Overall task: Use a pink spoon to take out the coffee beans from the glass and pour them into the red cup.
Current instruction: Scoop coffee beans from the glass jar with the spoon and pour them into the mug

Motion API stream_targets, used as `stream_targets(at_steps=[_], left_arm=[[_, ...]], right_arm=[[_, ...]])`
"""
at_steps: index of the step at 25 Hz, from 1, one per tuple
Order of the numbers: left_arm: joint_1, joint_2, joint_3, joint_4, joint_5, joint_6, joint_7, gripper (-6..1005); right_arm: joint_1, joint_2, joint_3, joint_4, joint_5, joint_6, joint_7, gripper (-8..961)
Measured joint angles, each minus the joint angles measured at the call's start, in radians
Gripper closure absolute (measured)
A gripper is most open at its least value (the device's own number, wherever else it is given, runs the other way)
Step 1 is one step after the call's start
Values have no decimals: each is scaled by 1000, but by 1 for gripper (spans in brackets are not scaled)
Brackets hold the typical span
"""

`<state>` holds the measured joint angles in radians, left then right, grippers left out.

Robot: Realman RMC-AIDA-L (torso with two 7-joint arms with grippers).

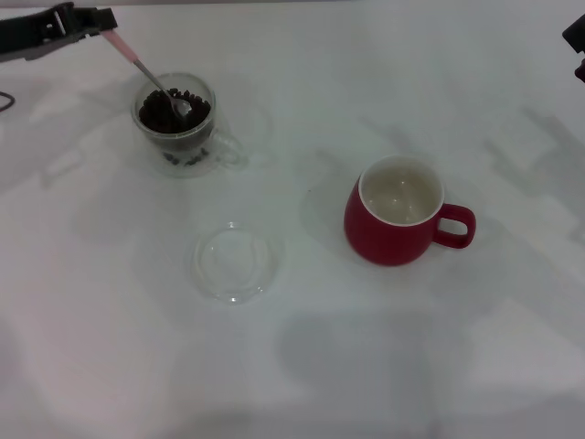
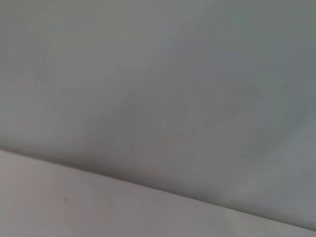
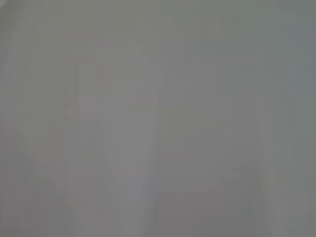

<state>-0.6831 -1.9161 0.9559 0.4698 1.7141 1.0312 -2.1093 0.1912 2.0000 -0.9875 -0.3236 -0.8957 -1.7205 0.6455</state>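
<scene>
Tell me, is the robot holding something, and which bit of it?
Yes. The left gripper holds the pink spoon by the end of its pink handle, with the metal bowl down among the coffee beans in the glass. The right gripper holds nothing visible.

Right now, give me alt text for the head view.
The left gripper holds the pink spoon with its bowl in the coffee beans inside the glass. The red cup stands empty to the right, the right gripper at the edge.

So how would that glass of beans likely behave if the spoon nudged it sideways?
The glass looks small and light, so it would probably slide on the smooth table. Its wide base suggests it is unlikely to tip. Being thin clear glass, it is probably fragile.
</scene>
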Motion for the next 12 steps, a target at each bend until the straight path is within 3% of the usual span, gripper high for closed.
stream_targets(at_steps=[7, 12], left_arm=[[43, -27, -9, -3, -12, 8, -55, 873], [108, -33, -11, -6, -86, 11, -67, 873]], right_arm=[[7, -1, 0, 0, -4, 7, 0, 113], [9, -2, 0, 0, -6, 7, 0, 113]])
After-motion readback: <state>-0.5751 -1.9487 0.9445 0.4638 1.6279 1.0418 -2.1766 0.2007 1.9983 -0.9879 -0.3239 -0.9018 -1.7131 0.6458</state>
